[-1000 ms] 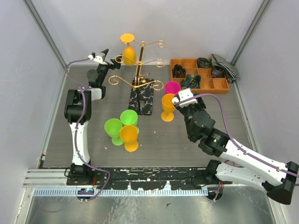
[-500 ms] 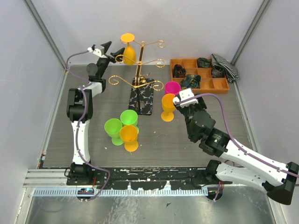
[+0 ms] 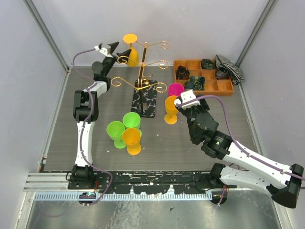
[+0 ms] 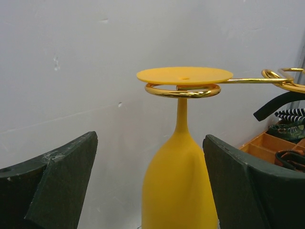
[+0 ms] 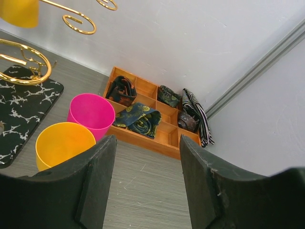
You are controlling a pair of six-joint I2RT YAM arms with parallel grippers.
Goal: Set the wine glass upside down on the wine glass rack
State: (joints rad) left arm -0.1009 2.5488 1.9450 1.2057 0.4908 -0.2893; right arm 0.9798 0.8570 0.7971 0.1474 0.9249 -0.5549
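Seeing left fingers (image 4: 57,181) spread wide, released; yellow wine glass (image 4: 178,191) dead ahead in their gap, hanging bowl-down, long axis vertical, foot on a curl of the wine glass rack (image 3: 145,101) near the table's (image 3: 95,143) far edge. Right fingers (image 5: 90,186) parted, empty, farther off.

**Grey table (image 3: 190,143), glasses in two groups**

Your wine glass rack (image 3: 145,100) stands mid-table on its black speckled base. Just right of it stand a pink glass (image 3: 175,89) and an orange glass (image 3: 171,109). Nearer you, two green glasses (image 3: 115,131) and another orange one (image 3: 132,138) cluster. The orange tray (image 3: 224,86) sits far right. The striped cloth (image 3: 231,68) at its end may rest on the tabletop.
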